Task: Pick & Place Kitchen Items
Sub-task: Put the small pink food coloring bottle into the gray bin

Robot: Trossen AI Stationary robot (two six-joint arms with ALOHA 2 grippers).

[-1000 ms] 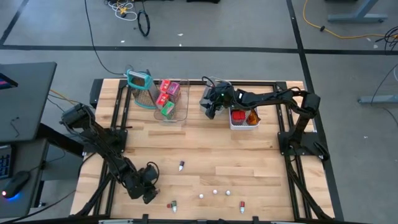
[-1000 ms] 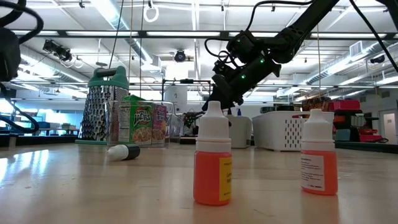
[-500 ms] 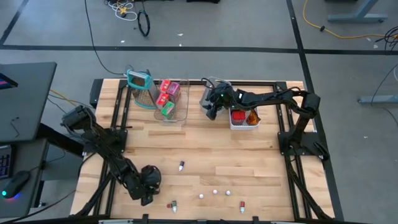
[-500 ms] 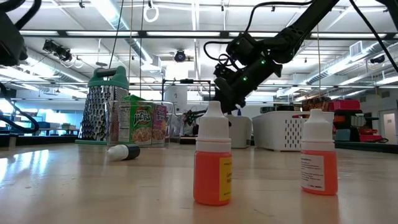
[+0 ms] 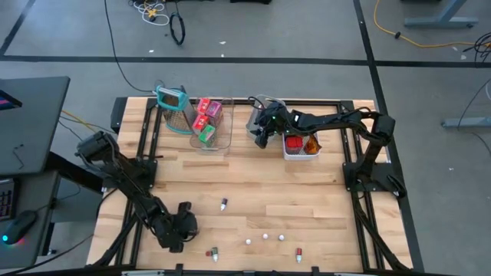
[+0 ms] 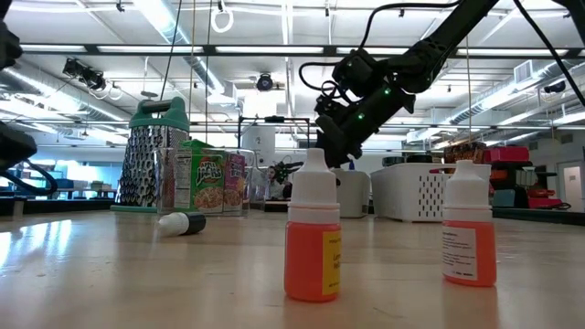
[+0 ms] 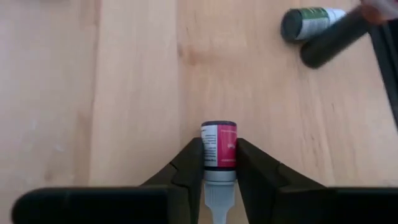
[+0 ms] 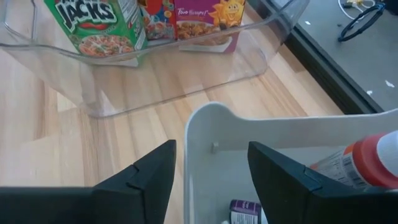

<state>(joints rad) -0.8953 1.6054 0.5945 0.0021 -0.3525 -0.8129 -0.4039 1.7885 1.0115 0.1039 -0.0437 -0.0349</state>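
Observation:
My left gripper (image 5: 182,224) is near the table's near left corner, shut on a small pink-labelled dropper bottle (image 7: 219,146). Other little bottles lie loose on the wood: one (image 5: 224,204) mid-table, one green-labelled (image 5: 213,251) and one (image 5: 298,254) by the near edge. Small white-capped bottles stand between them. My right gripper (image 5: 261,136) stands open at the far side, its fingers either side of a pale grey bin's near corner (image 8: 211,118), touching nothing. My left gripper pinches the bottle's labelled body (image 7: 219,163) between its two fingers, one on each side. The fingers slant down and lie along the bottle, whose white nozzle (image 7: 217,202) points back toward the wrist. Whether the bottle's far end rests on the table, I cannot tell.
A clear bin (image 5: 209,123) with cereal boxes and the teal-framed grater (image 5: 173,103) stand at the far left. A white bin (image 5: 301,147) holds red goods. The grey bin holds a red-capped bottle (image 8: 373,162). Two orange dropper bottles (image 6: 311,247) (image 6: 471,238) stand near the low camera.
My left gripper has rolled about the line it points along, staying where it was near the near left corner.

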